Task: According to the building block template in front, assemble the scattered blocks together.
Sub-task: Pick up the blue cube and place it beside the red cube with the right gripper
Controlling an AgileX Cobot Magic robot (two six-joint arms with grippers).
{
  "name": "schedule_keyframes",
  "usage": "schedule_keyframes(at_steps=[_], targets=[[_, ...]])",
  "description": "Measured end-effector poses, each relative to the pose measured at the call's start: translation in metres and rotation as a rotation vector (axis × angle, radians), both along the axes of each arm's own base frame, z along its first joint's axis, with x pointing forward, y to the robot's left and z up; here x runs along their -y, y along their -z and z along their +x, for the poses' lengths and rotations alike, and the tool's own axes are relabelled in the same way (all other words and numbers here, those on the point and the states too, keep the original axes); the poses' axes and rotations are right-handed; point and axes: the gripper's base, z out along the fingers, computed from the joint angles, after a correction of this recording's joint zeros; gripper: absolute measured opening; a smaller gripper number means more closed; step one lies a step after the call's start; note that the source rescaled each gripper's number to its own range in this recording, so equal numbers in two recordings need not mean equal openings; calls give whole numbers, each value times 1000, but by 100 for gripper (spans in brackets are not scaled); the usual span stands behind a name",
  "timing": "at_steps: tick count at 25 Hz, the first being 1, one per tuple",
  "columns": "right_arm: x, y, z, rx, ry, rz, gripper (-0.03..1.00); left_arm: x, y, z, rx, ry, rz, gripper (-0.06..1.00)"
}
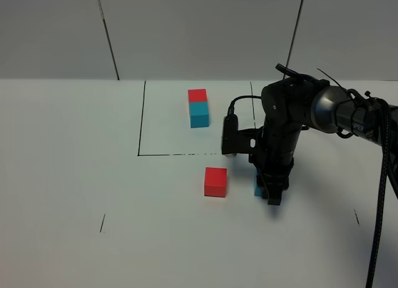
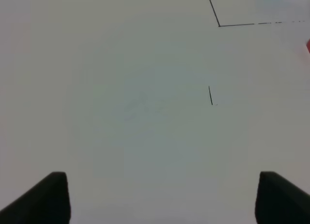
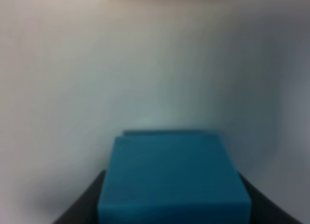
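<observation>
Exterior high: right gripper (image 1: 272, 196) jaws pinched cyan cube (image 3: 173, 178), 3 o'clock of red cube (image 1: 216, 181); left gripper (image 2: 163, 201) jaws spread

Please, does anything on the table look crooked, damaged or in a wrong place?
Nothing stands out. The template sits straight inside the drawn lines. The red cube rests flat in front of it, and the right gripper grips the cyan cube squarely. No damage shows.
</observation>
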Motion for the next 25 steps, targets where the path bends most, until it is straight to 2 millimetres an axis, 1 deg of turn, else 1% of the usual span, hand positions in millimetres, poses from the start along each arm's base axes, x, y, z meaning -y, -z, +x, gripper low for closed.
schedule_keyframes(at_steps=[13,17,25], targets=[[-11,2,-1,18,-23,16,0,0,0,0,0,0,0,63],[-13,7,2,1,-22,13,0,0,0,0,0,0,0,63],[-20,6,13,-51,1,10,0,0,0,0,0,0,0,63]])
